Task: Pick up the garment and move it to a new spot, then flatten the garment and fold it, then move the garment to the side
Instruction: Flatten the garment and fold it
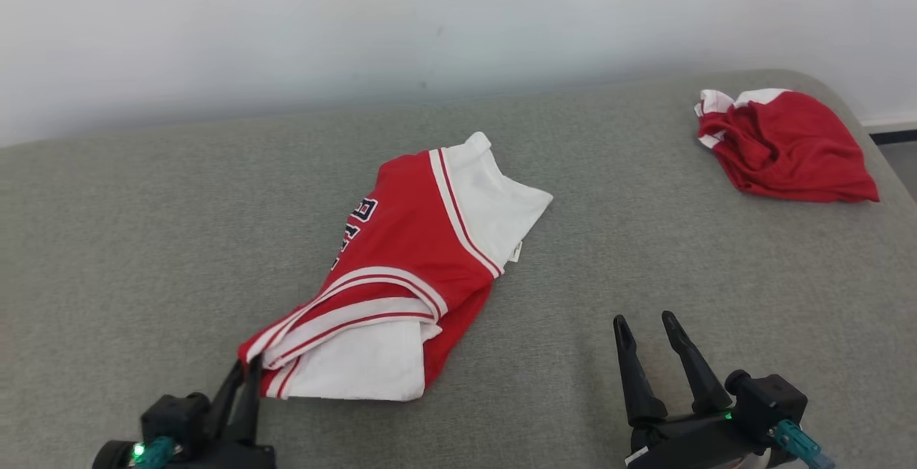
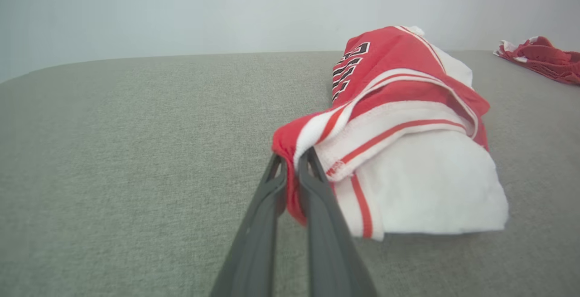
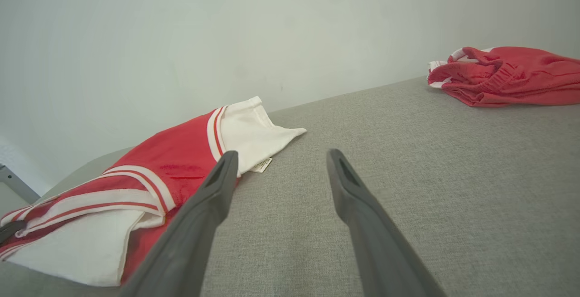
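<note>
My left claw (image 2: 293, 158) pinches the near red corner of the red-and-white striped cloth jersey (image 1: 412, 254); my right claw (image 1: 645, 320) stands spread.

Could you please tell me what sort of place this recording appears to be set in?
Probably a bare indoor test room for garment handling rather than a home: a grey fabric-covered surface runs up to a plain white wall, carrying a red-and-white sports jersey and a crumpled red garment.

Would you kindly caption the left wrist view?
Left tool shut on a corner of the red-and-white garment, grey surface beneath.
</note>
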